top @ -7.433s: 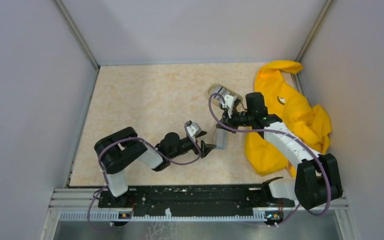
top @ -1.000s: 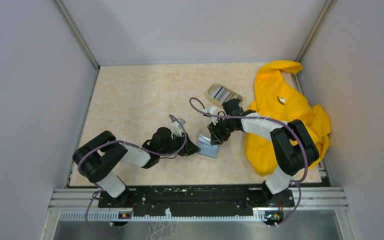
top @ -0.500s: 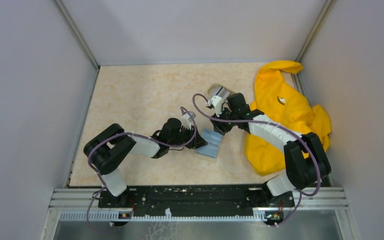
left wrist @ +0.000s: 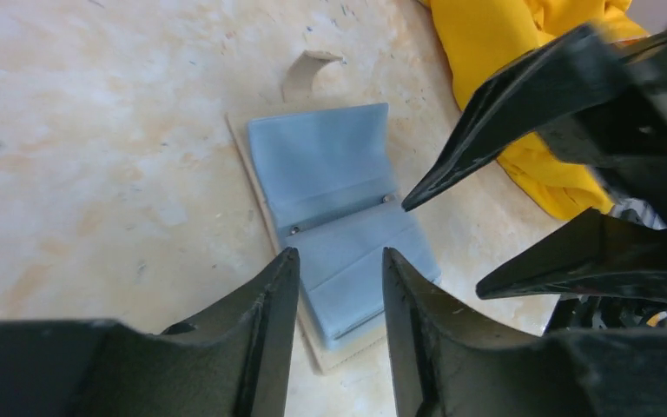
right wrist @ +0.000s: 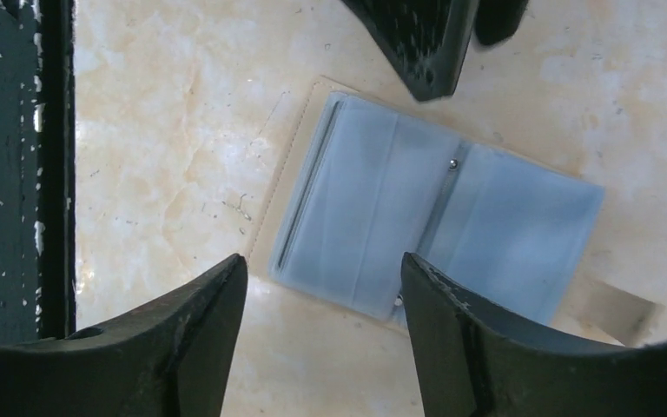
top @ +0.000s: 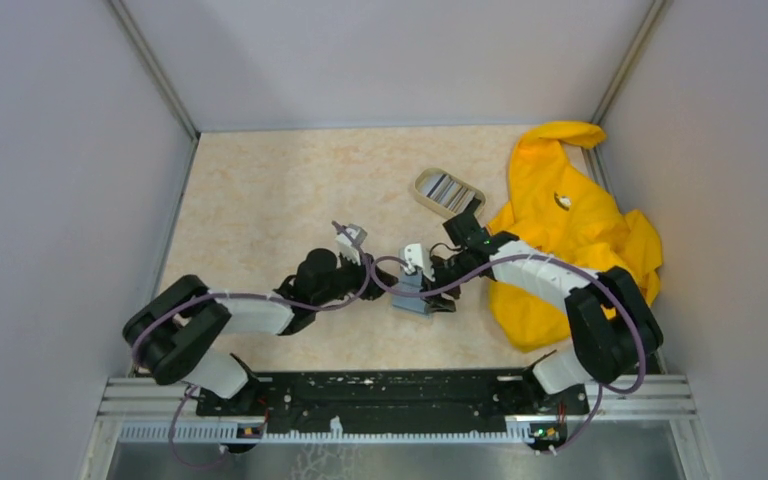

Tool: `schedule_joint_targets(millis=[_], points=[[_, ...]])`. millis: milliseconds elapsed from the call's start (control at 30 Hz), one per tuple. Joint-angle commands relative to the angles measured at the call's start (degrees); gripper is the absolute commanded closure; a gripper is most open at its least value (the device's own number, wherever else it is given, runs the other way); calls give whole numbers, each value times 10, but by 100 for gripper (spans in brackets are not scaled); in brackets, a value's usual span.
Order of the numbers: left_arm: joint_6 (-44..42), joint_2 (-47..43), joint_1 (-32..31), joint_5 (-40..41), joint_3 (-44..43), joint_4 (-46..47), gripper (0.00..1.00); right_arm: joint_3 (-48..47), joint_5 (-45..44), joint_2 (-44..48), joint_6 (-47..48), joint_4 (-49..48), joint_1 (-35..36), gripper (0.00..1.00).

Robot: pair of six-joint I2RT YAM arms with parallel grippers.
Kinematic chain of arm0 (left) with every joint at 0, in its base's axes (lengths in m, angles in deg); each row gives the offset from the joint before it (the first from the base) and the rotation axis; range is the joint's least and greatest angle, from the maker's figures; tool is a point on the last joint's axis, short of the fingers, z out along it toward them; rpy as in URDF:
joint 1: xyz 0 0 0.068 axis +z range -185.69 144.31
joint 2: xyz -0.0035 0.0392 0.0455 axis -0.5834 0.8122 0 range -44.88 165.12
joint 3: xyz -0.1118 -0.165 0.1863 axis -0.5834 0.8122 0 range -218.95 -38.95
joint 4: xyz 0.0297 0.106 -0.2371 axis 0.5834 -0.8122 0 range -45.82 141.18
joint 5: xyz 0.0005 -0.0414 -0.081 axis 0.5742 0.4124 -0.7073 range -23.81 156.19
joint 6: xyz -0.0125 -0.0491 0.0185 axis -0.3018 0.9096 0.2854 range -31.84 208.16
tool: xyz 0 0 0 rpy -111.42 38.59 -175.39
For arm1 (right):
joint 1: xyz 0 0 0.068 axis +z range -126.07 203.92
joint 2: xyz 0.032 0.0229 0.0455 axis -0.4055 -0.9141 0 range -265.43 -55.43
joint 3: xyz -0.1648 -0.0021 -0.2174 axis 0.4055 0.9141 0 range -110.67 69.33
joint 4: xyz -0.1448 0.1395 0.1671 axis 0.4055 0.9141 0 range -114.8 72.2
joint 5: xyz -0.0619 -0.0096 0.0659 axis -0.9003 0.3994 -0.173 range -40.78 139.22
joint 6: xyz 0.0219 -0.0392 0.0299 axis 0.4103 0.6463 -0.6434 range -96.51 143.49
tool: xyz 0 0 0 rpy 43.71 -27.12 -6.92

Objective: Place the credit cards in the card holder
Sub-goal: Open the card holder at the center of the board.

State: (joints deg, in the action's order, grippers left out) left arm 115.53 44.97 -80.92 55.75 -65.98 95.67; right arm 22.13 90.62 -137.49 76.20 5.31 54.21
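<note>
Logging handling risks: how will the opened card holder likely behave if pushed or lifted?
The card holder lies open, its thin blue inside creased along the middle, so lifted by one edge it would probably flop shut. It looks thin and light on the smooth table, so a push likely slides it. Its curled tab suggests soft material.

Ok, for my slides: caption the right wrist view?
Open right gripper hovers over the card holder, unfolded blue-side up on the table.
</note>
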Motion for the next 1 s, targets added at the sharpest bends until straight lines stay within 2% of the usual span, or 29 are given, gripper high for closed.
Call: schedule_joint_targets(millis=[0,67,133,400,533,600,767,867,967], points=[[-31,-109,2,87,69,34,45,-10,-70,-25,-23,-45,42,32],[-29,-148,5,99,106,32,30,-11,-97,-36,-39,-56,53,30],[-24,-183,10,117,141,38,25,-13,-115,-47,-50,-62,59,29],[15,-289,11,112,228,44,25,-18,-157,-73,-68,-72,81,30],[22,-315,11,92,239,37,24,-25,-163,-77,-76,-69,83,40],[24,-315,11,74,237,35,24,-29,-162,-77,-80,-67,83,46],[27,-281,11,32,231,58,25,-40,-138,-84,-92,-50,82,48],[39,-251,11,11,228,84,25,-47,-135,-92,-99,-43,80,57],[55,-216,11,-9,223,112,26,-50,-143,-97,-110,-46,74,62]])
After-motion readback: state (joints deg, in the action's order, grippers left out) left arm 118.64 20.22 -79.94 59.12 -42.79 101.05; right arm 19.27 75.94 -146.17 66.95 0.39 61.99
